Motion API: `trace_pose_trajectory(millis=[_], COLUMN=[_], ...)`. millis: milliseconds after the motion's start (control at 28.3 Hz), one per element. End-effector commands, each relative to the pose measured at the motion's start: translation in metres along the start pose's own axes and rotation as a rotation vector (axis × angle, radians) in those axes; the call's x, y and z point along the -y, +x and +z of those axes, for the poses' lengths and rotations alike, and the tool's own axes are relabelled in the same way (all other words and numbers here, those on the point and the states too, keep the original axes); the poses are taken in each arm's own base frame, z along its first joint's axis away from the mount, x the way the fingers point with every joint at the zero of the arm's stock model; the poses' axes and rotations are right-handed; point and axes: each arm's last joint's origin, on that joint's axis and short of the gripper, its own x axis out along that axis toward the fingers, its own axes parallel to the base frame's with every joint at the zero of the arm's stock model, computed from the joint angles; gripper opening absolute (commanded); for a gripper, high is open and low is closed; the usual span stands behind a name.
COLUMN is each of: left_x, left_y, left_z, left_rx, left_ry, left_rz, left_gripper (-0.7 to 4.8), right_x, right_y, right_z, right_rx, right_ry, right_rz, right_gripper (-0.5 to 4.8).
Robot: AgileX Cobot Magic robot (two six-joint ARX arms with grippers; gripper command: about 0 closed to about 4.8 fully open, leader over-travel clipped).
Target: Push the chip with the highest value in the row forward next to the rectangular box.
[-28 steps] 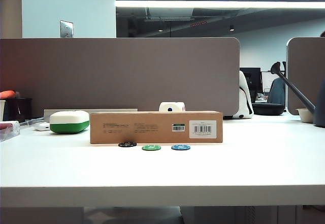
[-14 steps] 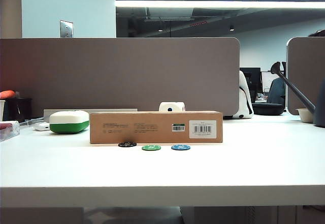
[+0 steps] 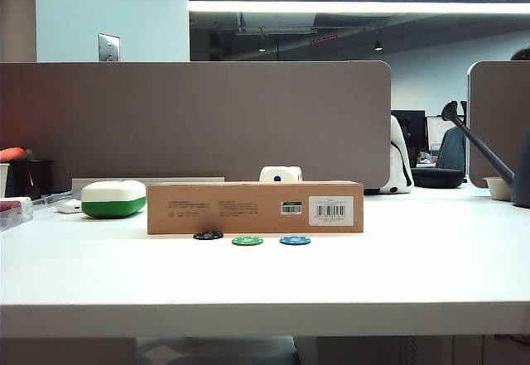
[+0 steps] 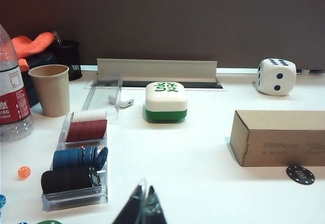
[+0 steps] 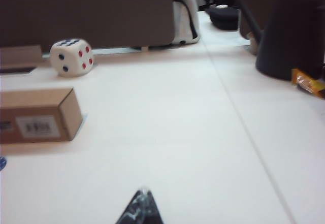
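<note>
Chip (image 3: 208, 235) lies just beside rectangular box (image 3: 255, 207), ahead of the row's green chip (image 3: 247, 241) and blue chip (image 3: 295, 240). Left gripper (image 4: 142, 211) and right gripper (image 5: 140, 210) sit pinched together, empty, above the table (image 3: 265, 278).

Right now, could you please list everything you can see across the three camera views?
black chip: 1, black with pale edge marks, against the box front, ahead of the other two
green chip: 1, green, middle of row
blue chip: 1, blue, right of row
rectangular box: 1, brown, table centre
mahjong-tile case: 1, white over green, left of box
die: 1, white, behind box
chip rack: 1, clear, holding white, red, blue and black stacks, table's left
paper cup: 1, tan, beside the bottle
bottle: 1, clear, red label
dark cone-shaped container: 1, far right
left gripper: 1, black, low over the near table, shut
right gripper: 1, black, near table, shut
</note>
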Motion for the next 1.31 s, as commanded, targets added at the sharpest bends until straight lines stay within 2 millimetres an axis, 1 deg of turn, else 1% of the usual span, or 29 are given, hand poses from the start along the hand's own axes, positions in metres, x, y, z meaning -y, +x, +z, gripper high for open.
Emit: trace_pose_trajectory(millis=[35, 247, 353, 707, 954, 1308], left_x=[-0.0002, -0.0002, -0.0002, -0.0002, -0.0002, -0.0002], left_y=[-0.0002, -0.0002, -0.0002, -0.0002, -0.0002, -0.0002], left_z=[0.0022, 0.0020, 0.0020, 0.0020, 0.0020, 0.0020], left_rx=[0.012, 0.011, 0.011, 0.011, 0.011, 0.011], left_ry=[0.001, 0.001, 0.001, 0.001, 0.001, 0.001], left_rz=[0.001, 0.001, 0.001, 0.001, 0.001, 0.001], left_gripper=[-0.05, -0.05, -0.05, -0.05, -0.05, -0.05], right_x=[-0.0023, -0.0018, -0.0015, -0.0012, 0.0031, 0.0050], right_y=[0.0000, -0.0002, -0.0003, -0.0003, 0.0000, 0.0000], right_z=[0.0000, 0.0014, 0.0035, 0.0051, 0.0055, 0.0053], right_rx=[0.011, 0.030, 0.052, 0.068, 0.064, 0.062], right_ry=[-0.005, -0.006, -0.004, 0.005, 0.001, -0.006], right_rz=[0.018, -0.063, -0.067, -0.061, 0.002, -0.015], right_gripper=[-0.08, -0.08, -0.08, -0.08, -0.08, -0.08])
